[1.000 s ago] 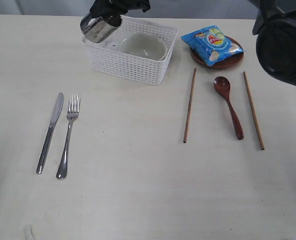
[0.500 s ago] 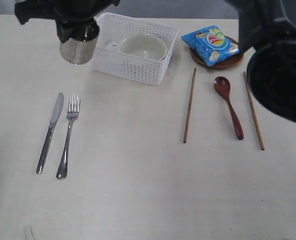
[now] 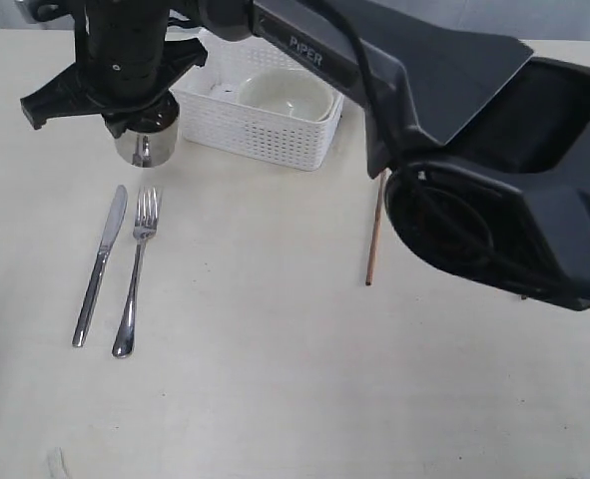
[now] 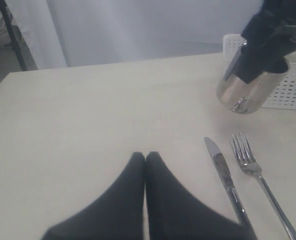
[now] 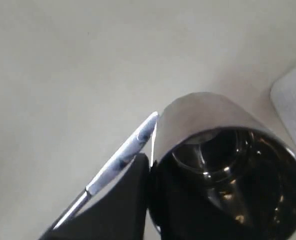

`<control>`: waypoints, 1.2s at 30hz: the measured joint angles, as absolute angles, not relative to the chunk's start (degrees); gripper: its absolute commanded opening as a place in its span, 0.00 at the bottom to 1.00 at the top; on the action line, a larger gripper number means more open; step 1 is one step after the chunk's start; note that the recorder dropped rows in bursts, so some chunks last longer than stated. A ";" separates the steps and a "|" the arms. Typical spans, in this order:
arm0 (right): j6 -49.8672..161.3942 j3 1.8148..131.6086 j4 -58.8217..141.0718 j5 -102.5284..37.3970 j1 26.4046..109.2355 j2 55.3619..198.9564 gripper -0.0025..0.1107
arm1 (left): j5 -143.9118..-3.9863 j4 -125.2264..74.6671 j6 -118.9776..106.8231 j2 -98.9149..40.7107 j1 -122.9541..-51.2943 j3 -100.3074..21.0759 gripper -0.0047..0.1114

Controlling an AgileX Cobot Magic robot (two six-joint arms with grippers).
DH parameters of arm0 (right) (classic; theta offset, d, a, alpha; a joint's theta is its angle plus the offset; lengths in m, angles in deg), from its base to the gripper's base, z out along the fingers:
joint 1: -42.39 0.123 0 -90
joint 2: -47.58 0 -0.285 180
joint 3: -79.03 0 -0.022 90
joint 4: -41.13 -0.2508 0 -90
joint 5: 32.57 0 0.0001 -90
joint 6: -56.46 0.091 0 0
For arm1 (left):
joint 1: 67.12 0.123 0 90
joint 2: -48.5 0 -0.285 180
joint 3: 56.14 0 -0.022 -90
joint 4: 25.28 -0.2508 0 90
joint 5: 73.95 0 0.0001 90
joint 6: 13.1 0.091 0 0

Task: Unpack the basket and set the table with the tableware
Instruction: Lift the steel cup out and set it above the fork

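Exterior view: in the upper left of the frame the right gripper pinches the steel cup by its rim, just above the knife and fork and left of the basket. The cup should probably be levelled and set flat on the table, clear of the fork, before release. Left wrist view: the left gripper is pressed together, empty; the cup hangs tilted at upper right. Right wrist view: the jaws clamp the cup's wall, one inside, one outside.

The exterior camera looked down on the table. Both wrist views shared its steel cup, the right closest.
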State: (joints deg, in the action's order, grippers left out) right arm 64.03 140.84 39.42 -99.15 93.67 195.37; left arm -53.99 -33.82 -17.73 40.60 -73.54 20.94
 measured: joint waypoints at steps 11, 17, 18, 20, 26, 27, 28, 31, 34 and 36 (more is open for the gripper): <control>64.32 150.04 39.51 -97.39 93.67 202.36 0.02 | -53.99 -33.82 -17.73 40.60 -73.54 20.94 0.04; 64.37 150.18 40.48 -96.40 93.67 204.40 0.02 | -53.99 -33.82 -17.73 40.60 -73.54 20.94 0.04; 64.37 150.18 41.13 -96.09 93.67 204.53 0.02 | -53.99 -33.82 -17.73 40.60 -73.54 20.94 0.04; 64.37 150.18 41.59 -95.88 93.55 204.80 0.02 | -53.99 -33.82 -17.73 40.60 -73.54 20.94 0.04; 64.37 150.18 42.14 -95.88 93.46 204.95 0.02 | -53.99 -33.82 -17.73 40.60 -73.54 20.94 0.04; 64.37 150.18 42.14 -95.88 93.46 205.04 0.02 | -53.99 -33.82 -17.73 40.60 -73.54 20.94 0.04; 64.37 150.18 42.14 -95.88 93.46 205.04 0.02 | -53.99 -33.82 -17.73 40.60 -73.54 20.94 0.04; 64.37 150.18 42.14 -95.88 93.46 205.04 0.02 | -53.99 -33.82 -17.73 40.60 -73.54 20.94 0.04; 64.37 150.18 42.14 -95.79 93.46 205.22 0.02 | -53.99 -33.82 -17.73 40.60 -73.54 20.94 0.04; 64.37 150.18 42.14 -95.79 93.46 205.54 0.02 | -53.99 -33.82 -17.73 40.60 -73.54 20.94 0.04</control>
State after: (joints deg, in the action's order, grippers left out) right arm 64.37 150.18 42.14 -95.79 93.46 205.54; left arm -53.99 -33.82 -17.73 40.60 -73.54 20.94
